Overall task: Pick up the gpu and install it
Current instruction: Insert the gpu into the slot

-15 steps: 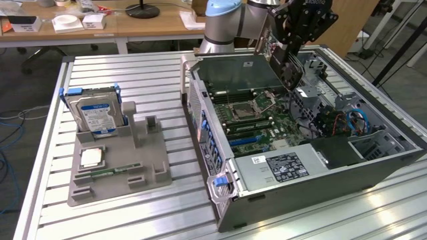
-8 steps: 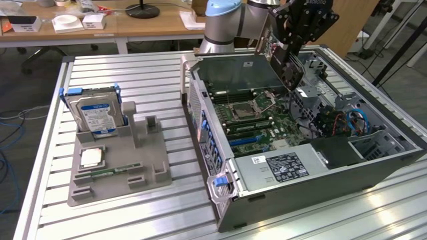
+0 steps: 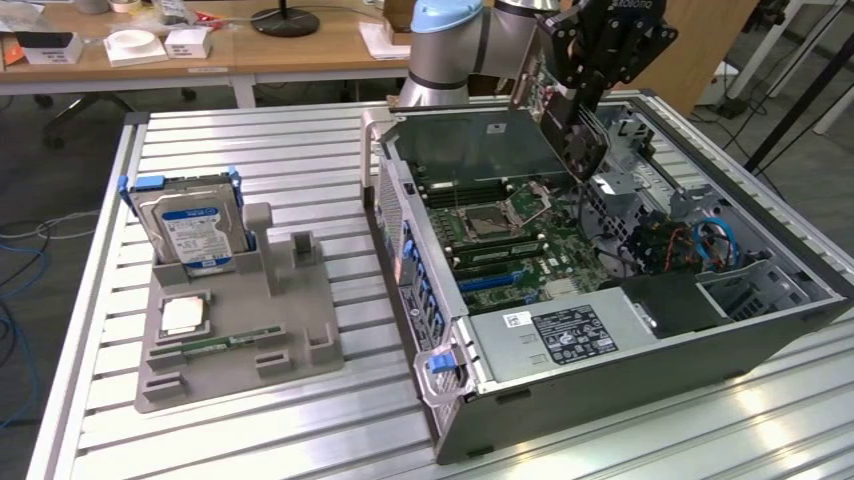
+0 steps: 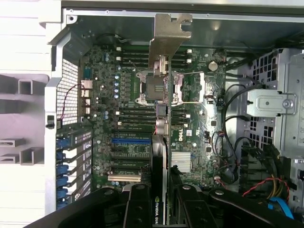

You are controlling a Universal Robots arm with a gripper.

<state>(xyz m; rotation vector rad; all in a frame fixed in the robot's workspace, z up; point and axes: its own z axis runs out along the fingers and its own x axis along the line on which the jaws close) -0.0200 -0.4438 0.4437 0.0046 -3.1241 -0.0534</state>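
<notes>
The gripper [image 3: 581, 95] hung over the open case [image 3: 641, 330], its jaws clenched on the gpu [image 3: 577, 135]. The card hung on edge below the fingers, above the motherboard [image 3: 507, 240] and touching nothing else. In the wrist view, the fingers [image 4: 137, 209] pinched the card's near end on both sides. The gpu [image 4: 160, 156] ran away from them as a thin dark strip, with its silvery bracket [image 4: 168, 38] at the far end. There the card crossed over the socket [image 4: 159, 85] and the blue slot [image 4: 130, 140], which stood bare (whether the card lined up with any slot could not be told). The case lay on its side on the slatted table [image 3: 267, 150], with the power supply [image 3: 561, 335] at its near end. On the exterior view's left, well apart from the case, sat a grey tray [image 3: 240, 320]. A hard drive [image 3: 187, 230] stood upright in it at the back, a square chip [image 3: 184, 315] lay nearer the front, and a memory stick [image 3: 214, 345] lay just in front of that.
</notes>
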